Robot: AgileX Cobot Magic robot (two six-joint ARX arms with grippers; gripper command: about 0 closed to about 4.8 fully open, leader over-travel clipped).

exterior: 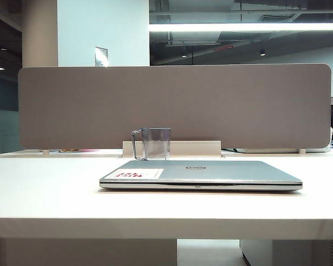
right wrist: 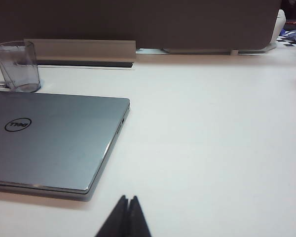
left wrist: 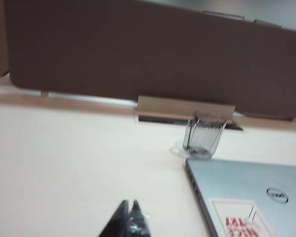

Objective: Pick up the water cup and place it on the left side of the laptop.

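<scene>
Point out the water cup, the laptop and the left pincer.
water cup (exterior: 156,143): exterior view, on its clear faceted wall.
laptop (exterior: 222,169): exterior view, on the bare closed lid.
left pincer (left wrist: 128,211): left wrist view, between its shut fingertips.

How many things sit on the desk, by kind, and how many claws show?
Cup: 1, behind the laptop
Laptop: 1, lid closed
Claws: 2, left claw and right claw, both shut, above the desk, seen only in the wrist views
Total: 4
</scene>
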